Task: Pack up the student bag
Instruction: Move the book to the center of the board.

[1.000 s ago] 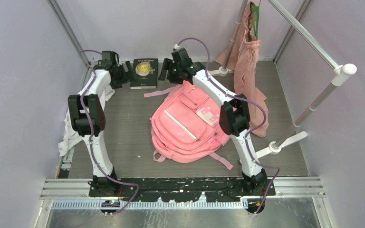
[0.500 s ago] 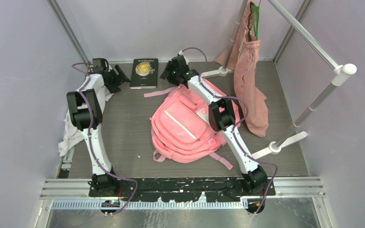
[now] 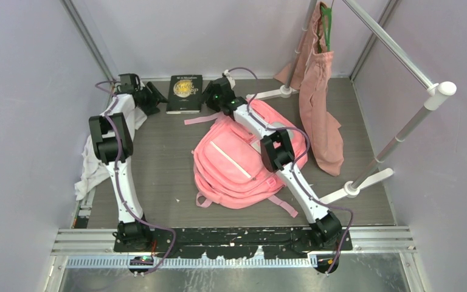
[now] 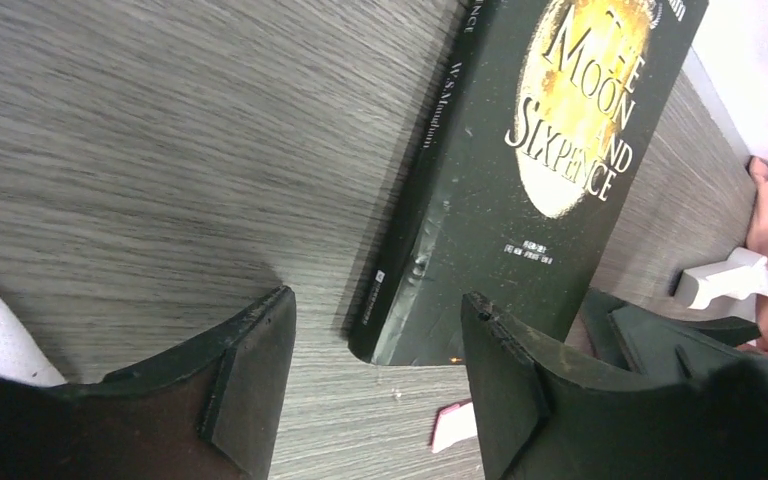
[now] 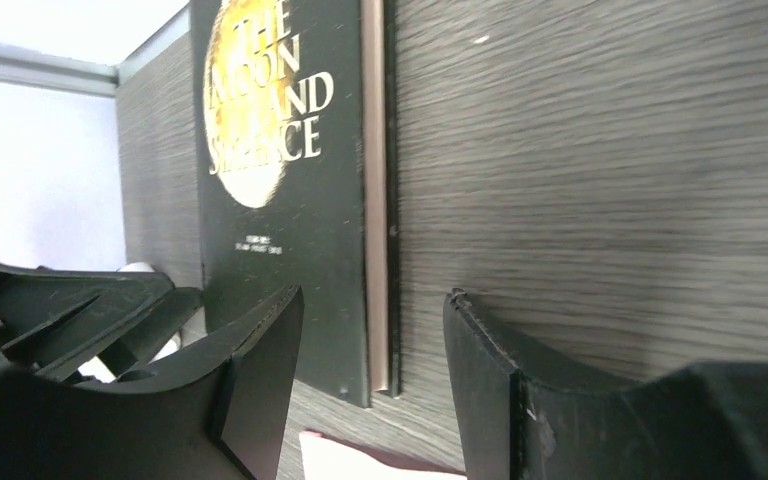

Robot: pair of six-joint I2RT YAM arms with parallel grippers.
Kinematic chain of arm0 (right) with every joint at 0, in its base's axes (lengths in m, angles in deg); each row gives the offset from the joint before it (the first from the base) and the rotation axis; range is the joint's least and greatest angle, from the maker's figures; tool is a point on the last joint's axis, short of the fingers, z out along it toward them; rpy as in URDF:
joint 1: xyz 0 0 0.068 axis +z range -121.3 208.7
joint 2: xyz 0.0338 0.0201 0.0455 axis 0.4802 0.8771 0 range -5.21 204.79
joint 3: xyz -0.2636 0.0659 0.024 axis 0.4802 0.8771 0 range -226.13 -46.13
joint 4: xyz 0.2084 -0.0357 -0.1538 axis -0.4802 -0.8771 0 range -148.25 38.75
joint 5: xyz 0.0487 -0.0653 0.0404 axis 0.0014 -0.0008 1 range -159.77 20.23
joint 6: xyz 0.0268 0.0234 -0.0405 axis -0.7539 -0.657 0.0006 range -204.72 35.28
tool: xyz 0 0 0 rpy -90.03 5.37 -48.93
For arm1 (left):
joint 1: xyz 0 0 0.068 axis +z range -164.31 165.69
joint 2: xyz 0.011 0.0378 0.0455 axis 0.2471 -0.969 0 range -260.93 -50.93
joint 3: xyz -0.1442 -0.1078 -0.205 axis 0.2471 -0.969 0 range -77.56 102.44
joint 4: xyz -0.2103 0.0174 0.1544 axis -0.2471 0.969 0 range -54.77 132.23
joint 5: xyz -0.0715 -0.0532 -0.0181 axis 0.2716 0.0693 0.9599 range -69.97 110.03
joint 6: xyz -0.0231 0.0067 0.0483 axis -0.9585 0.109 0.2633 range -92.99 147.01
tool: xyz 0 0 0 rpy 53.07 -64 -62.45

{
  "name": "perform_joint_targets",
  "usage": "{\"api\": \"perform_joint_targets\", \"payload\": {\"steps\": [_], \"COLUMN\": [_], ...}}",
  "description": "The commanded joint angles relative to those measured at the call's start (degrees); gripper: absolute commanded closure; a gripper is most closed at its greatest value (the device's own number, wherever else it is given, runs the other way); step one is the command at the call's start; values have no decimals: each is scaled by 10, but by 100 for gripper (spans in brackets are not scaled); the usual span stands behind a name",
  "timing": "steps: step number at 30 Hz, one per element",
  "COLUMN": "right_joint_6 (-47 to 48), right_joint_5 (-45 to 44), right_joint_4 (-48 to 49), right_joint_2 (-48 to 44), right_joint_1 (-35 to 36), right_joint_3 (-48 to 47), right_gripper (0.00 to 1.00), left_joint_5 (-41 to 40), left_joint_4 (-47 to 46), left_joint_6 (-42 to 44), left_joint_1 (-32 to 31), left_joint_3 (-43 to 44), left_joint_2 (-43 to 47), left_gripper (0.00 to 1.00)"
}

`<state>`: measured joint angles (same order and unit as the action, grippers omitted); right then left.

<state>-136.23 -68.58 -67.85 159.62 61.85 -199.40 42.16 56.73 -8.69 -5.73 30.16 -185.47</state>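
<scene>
The pink student bag lies flat mid-table with its front pocket up, one strap trailing toward a dark book titled The Moon and Sixpence at the far edge. My left gripper is open and empty just left of the book; in the left wrist view the book lies ahead of the fingers. My right gripper is open and empty just right of the book; in the right wrist view the book's page edge sits between the jaws.
A dusty-pink cloth tote with a green hanger hangs from a white rack at the right. The rack's foot stands on the table. A white cloth lies by the left wall.
Both grippers have come down toward the table and closed in on the book from either side. The right arm has stretched lower across the bag's top.
</scene>
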Motion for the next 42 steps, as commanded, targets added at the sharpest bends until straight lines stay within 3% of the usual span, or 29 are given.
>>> {"api": "perform_joint_targets", "payload": {"steps": [1,6,14,23,29,34,42], "right_joint_6": [-24,-36,-85,-56,-51,-45,-24], "right_joint_5": [7,27,64,99,155,174,207], "right_joint_4": [53,65,84,84,88,148,161], "right_joint_2": [17,17,-6,-66,-129,-233,-340], "right_joint_1": [26,35,26,26,41,65,153], "right_joint_3": [-35,-23,23,101,185,326,429], "right_gripper": [41,49,84,98,99,99,99], "left_joint_5": [33,54,88,94,90,60,-6], "left_joint_4": [-38,-68,-80,-106,-109,-64,2], "left_joint_6": [-14,-15,-14,-28,-29,1,30], "left_joint_1": [-4,-7,-16,-17,-18,-17,-15], "left_joint_3": [2,-38,-74,-155,-225,-287,-392], "left_joint_2": [10,36,54,99,162,255,407], "left_gripper": [39,46,69,76,77,76,75]}}
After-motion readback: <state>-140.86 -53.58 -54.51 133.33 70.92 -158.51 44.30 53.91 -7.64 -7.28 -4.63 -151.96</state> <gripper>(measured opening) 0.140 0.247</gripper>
